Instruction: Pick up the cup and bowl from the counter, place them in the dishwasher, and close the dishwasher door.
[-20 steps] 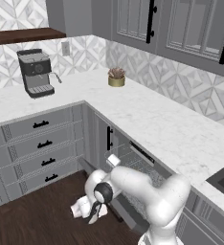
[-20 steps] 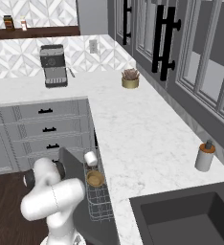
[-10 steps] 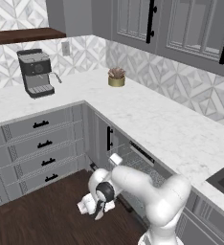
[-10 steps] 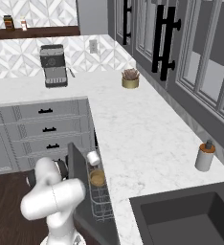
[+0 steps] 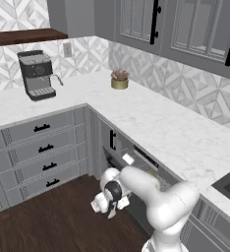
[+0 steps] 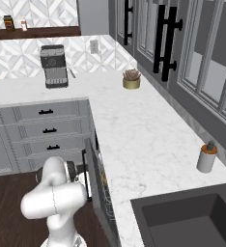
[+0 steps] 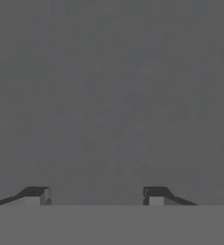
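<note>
White marble counter (image 5: 151,123) is carrying one coffee machine (image 5: 36,75) and one potted plant (image 5: 119,79); below, one flat grey dishwasher door (image 6: 96,190) is standing half-raised, claw (image 7: 95,195) tips apart against it.

The way ahead of the gripper (image 7: 95,196) was blocked by the flat grey dishwasher door (image 6: 96,190), raised nearly upright. Open dark floor (image 5: 53,216) was left before the drawers (image 5: 43,147). The counter (image 6: 134,140) was crossed unobstructed between plant pot (image 6: 131,80) and soap bottle (image 6: 206,157).
</note>
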You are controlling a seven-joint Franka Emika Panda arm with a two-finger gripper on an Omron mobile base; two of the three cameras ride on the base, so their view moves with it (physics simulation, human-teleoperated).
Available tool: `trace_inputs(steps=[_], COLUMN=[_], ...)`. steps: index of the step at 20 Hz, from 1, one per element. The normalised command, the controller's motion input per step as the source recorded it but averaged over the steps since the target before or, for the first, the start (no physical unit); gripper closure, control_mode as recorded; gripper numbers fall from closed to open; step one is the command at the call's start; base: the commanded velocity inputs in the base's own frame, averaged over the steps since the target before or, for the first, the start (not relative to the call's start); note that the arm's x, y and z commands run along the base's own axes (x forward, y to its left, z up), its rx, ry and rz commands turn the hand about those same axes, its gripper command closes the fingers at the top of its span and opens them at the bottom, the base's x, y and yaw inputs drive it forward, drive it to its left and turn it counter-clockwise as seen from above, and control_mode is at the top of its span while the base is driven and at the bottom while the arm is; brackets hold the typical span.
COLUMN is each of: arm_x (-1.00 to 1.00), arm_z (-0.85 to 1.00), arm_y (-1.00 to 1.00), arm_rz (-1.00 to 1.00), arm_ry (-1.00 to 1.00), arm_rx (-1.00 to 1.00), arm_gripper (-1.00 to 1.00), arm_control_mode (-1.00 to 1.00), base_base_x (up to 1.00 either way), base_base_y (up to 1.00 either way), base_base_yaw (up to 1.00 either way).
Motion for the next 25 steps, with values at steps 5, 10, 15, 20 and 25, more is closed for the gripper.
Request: trace_inputs(steps=[5,10,15,20,25], arm_x=[0.52,0.52,0.50,0.48,0.27], arm_z=[-0.51,-0.57,-0.55,-0.52,-0.41], arm_y=[-0.33,-0.39,-0.35,-0.49,-0.52], arm_rz=[-0.16,-0.13,-0.11,-0.08,-0.06], arm_ry=[0.00,0.00,0.01,0.03,0.00], arm_rx=[-0.35,-0.27,-0.22,-0.16,-0.17], arm_gripper=[-1.00,-1.00,-1.00,-1.00,-1.00], arm_control_mode=[-1.00,-1.00,-1.00,-1.00,-1.00], base_base_x=[0.00,0.00,0.00,0.00,0.00], base_base_y=[0.00,0.00,0.00,0.00,0.00], base_base_yaw=[0.00,0.00,0.00,0.00,0.00])
